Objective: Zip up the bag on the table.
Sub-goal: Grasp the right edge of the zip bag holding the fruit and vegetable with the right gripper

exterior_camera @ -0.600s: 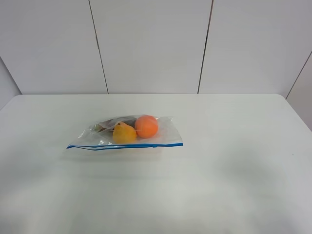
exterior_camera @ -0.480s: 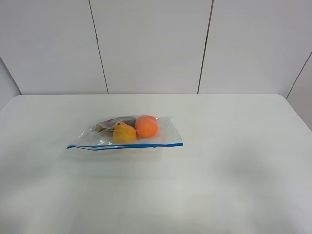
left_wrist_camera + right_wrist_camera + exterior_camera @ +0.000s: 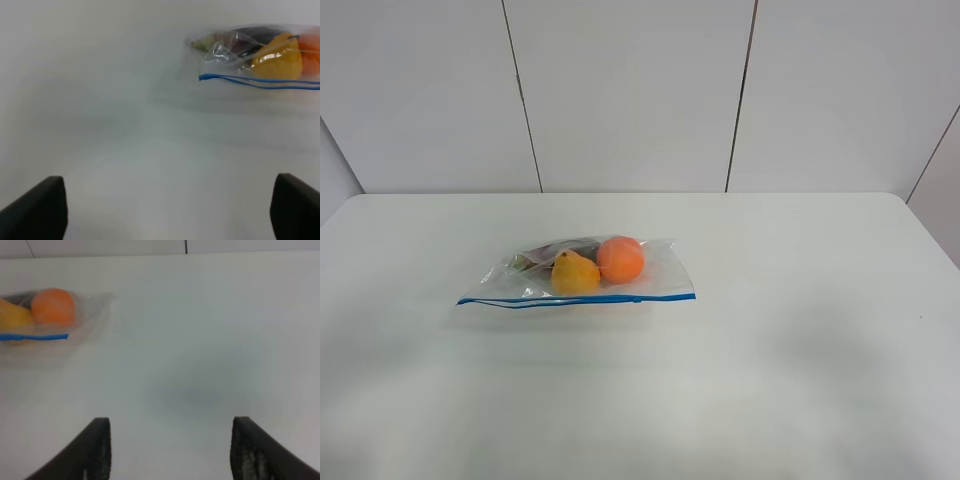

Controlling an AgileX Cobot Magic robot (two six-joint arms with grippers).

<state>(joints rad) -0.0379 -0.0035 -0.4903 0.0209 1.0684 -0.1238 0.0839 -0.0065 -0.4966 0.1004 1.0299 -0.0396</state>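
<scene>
A clear bag [image 3: 582,272] of fruit [image 3: 620,259] is lying on the white table [image 3: 770,350], slightly left of middle, while the left hand [image 3: 170,205] and right hand [image 3: 172,447] are hovering wide open, well apart from it.

Lighting: bright, even, diffuse. Shadows: faint soft patches on counter [image 3: 800,350]. Glare: small glints on bag [image 3: 225,60]. Focus: both wrist views slightly soft.

White panelled wall [image 3: 630,95], dark vertical seams [image 3: 522,95]
</scene>
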